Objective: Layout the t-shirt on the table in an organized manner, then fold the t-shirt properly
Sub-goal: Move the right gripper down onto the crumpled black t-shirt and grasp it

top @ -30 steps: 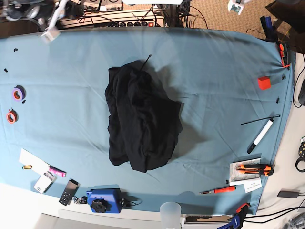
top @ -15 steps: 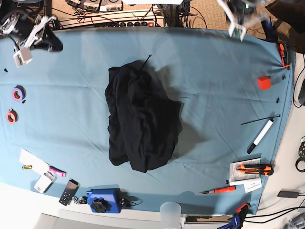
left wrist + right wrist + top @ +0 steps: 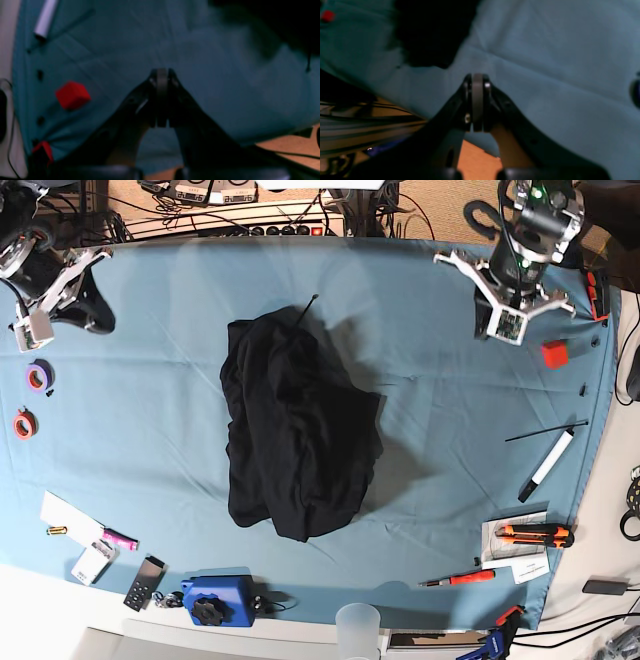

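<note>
The bench (image 3: 150, 380), draped in smooth, faintly creased teal cloth, carries the black t-shirt (image 3: 300, 440) crumpled in a soft heap midway between both sets of jaws and well apart from each. Left gripper (image 3: 161, 75) and right gripper (image 3: 476, 80) have jaws pressed closed on nothing. Being light and limp, the shirt will likely sag and bunch, so pinching an outer hem or shoulder edge seems best.

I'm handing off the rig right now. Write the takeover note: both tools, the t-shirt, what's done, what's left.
Left tool: shut, empty, above the table near the red cube.
Right tool: shut, empty, over the opposite far corner.
T-shirt: crumpled black heap mid-table, print hidden, neither tool touching it.
Done: nothing.
Left: spread it flat, then fold.
</note>
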Available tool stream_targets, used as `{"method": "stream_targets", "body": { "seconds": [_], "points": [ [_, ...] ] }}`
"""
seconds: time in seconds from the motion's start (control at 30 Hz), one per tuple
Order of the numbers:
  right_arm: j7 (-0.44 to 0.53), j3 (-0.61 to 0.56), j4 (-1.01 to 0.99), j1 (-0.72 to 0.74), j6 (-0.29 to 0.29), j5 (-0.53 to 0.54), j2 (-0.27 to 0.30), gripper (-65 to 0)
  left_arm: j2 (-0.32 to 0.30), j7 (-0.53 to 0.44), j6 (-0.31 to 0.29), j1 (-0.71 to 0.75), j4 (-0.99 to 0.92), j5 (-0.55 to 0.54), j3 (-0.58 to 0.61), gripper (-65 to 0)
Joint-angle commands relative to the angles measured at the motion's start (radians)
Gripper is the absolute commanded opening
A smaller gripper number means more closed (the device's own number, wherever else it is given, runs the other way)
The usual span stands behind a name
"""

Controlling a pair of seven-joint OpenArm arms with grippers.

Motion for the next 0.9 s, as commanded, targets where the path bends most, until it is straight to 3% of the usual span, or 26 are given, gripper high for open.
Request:
{"method": "stream_targets", "body": {
  "seconds": [0.0, 0.03, 0.1, 0.17, 0.23, 0.3, 0.5, 0.7, 0.77, 0.87],
  "points": [
    [0.025, 0.012, 0.014, -0.002, 0.001, 0.004, 0.014, -65.0, -0.003, -0.022, 0.003, -0.004, 0.017, -0.003, -0.003, -65.0],
    [0.025, 0.012, 0.014, -0.002, 0.001, -0.001, 0.014, -64.0, -0.003, -0.022, 0.003, -0.011, 0.017, -0.003, -0.003, -65.0],
    [0.038, 0.011, 0.014, -0.002, 0.001, -0.013, 0.014, -49.1, -0.003, -0.023, 0.003, -0.012, 0.017, -0.003, -0.003, -64.1],
    [0.069, 0.011, 0.014, -0.002, 0.001, -0.013, 0.014, -38.4, -0.003, -0.024, 0.003, -0.012, 0.017, -0.003, -0.003, -50.0],
    [0.116, -0.004, 0.014, -0.002, 0.001, -0.016, 0.014, -37.4, -0.003, -0.023, 0.003, -0.012, 0.017, -0.003, -0.003, -37.7],
    [0.122, -0.055, 0.014, 0.021, 0.001, -0.02, 0.014, -37.4, -0.003, -0.023, 0.003, -0.012, 0.017, -0.003, -0.003, -31.1],
    [0.123, -0.394, 0.014, 0.149, 0.001, -0.154, 0.014, -37.4, -0.002, -0.03, 0.003, -0.012, 0.017, -0.003, -0.003, -30.2],
    [0.295, -0.724, 0.013, 0.275, 0.001, -0.511, 0.013, -37.4, -0.002, -0.03, 0.003, -0.012, 0.017, -0.003, -0.003, -30.2],
    [0.326, -0.808, 0.012, 0.301, -0.029, -0.624, 0.0, -37.4, -0.002, -0.03, 0.003, -0.012, 0.017, -0.003, -0.003, -30.2],
    [0.342, -0.909, 0.012, 0.314, -0.04, -0.71, -0.039, -37.4, -0.002, -0.03, 0.003, -0.012, 0.017, -0.003, -0.003, -30.2]
  ]
}}
